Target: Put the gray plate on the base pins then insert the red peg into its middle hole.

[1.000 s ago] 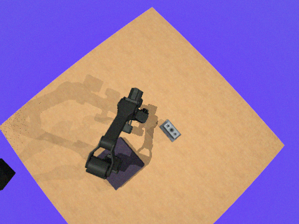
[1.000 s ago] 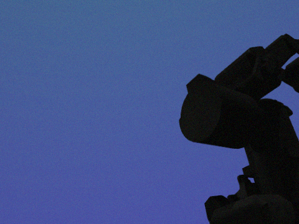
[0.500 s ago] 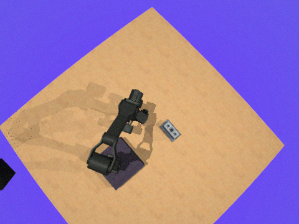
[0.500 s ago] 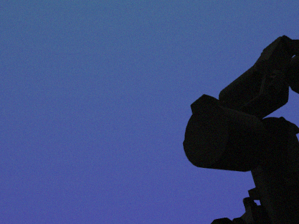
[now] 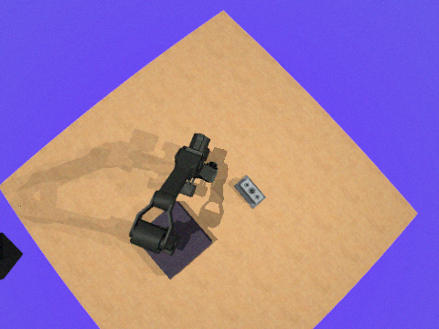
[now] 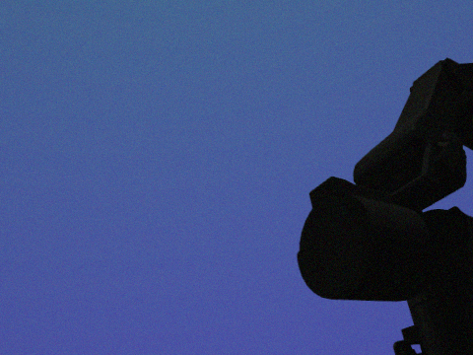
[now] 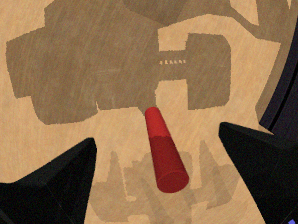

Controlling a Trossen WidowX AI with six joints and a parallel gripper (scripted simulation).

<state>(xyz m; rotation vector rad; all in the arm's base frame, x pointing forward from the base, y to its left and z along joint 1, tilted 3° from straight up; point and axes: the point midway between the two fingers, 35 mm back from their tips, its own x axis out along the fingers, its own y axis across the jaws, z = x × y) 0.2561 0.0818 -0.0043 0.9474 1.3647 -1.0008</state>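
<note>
Wrist cam has the red peg (image 7: 167,155) between wide-apart fingers — off-center closing could tip it.

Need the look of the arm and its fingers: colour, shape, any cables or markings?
Arm: matte black, angular housings, rounded barrel-like joints, an open fork-shaped link. Fingers: black, faceted, tapering to blunt points. No cables or markings discernible.
</note>
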